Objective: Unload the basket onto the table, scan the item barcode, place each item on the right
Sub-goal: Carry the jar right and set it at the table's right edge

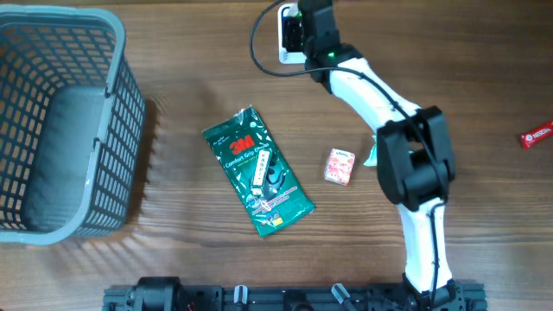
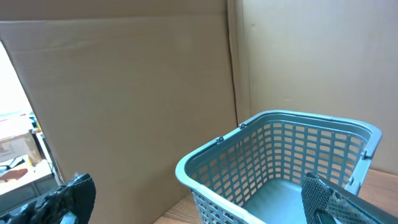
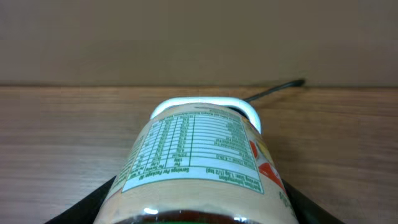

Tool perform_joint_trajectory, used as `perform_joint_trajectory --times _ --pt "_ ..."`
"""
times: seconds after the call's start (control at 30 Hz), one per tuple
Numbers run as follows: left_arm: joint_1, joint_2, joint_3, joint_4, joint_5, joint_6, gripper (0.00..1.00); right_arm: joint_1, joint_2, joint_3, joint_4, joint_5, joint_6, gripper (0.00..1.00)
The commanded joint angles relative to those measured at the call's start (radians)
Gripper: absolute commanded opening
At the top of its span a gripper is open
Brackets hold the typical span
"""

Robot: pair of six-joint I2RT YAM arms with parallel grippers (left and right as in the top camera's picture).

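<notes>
The right pincer (image 3: 199, 213) is clamped on a jar (image 3: 199, 155). Its black fingers (image 3: 93, 205) show at either side of the jar's lower body in the right wrist view. The jar lies tipped with its far end pointing away from the camera, and a white label with a printed nutrition table faces up; no barcode can be made out on that face. Just beyond the jar's far end stands the white scanner (image 3: 202, 103), its rounded frame showing above the jar; whether the two touch cannot be told. A dark cable (image 3: 277, 89) runs off from the scanner to the right along the bench (image 3: 56, 143).

From overhead, the right arm reaches from the near edge to the far side of the bench, and the scanner (image 1: 282, 36) sits there just left of the arm's black wrist, right of centre. The jar itself is hidden under the arm in this view.

Nearer, at mid-bench, a green 3M packet (image 1: 257, 171) lies flat and slanted. A small pink box (image 1: 340, 166) lies to its right, close beside the arm. A red wrapper (image 1: 537, 135) lies at the right edge. A grey-blue basket (image 1: 117, 95) fills the far left corner.

The left pincer (image 2: 199, 208) stands wide apart and holds nothing. Its finger tips (image 2: 68, 199) frame the basket's rim, with a cardboard wall (image 2: 124, 93) behind.
</notes>
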Motion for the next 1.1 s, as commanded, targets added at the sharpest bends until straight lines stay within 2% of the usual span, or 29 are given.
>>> perform_joint_trajectory --times 0.0,0.2,0.4,0.53,0.63,0.8,0.83,0.87,0.93,1.0,1.07 --pt "0.005 -0.007 -0.001 0.001 -0.006 0.008 1.00 0.004 0.037 0.016 0.103 0.033 -0.038 0.51" --pt "0.005 -0.007 -0.001 0.001 -0.006 0.008 1.00 0.005 0.043 0.016 0.175 0.033 -0.042 0.50" --pt "0.005 -0.007 -0.001 0.001 -0.006 0.008 1.00 0.004 0.052 0.016 0.326 0.037 -0.133 0.51" --pt "0.005 -0.007 -0.001 0.001 -0.006 0.008 1.00 0.004 0.039 0.016 0.326 0.036 -0.138 0.51" --pt "0.005 -0.007 -0.001 0.001 -0.006 0.008 1.00 -0.010 -0.033 0.016 0.294 0.056 -0.138 0.52" --pt "0.005 -0.007 -0.001 0.001 -0.006 0.008 1.00 -0.105 -0.192 0.016 -0.046 0.149 -0.123 0.52" --pt "0.005 -0.007 -0.001 0.001 -0.006 0.008 1.00 -0.142 -0.216 0.016 -0.152 0.148 -0.072 0.52" --pt "0.005 -0.007 -0.001 0.001 -0.006 0.008 1.00 -0.204 -0.233 0.016 -0.316 0.148 0.012 0.52" --pt "0.005 -0.007 -0.001 0.001 -0.006 0.008 1.00 -0.302 -0.234 0.016 -0.536 0.121 0.125 0.52" --pt "0.005 -0.007 -0.001 0.001 -0.006 0.008 1.00 -0.435 -0.227 0.016 -0.694 0.060 0.148 0.51" --pt "0.005 -0.007 -0.001 0.001 -0.006 0.008 1.00 -0.554 -0.222 0.016 -0.748 0.056 0.131 0.52"
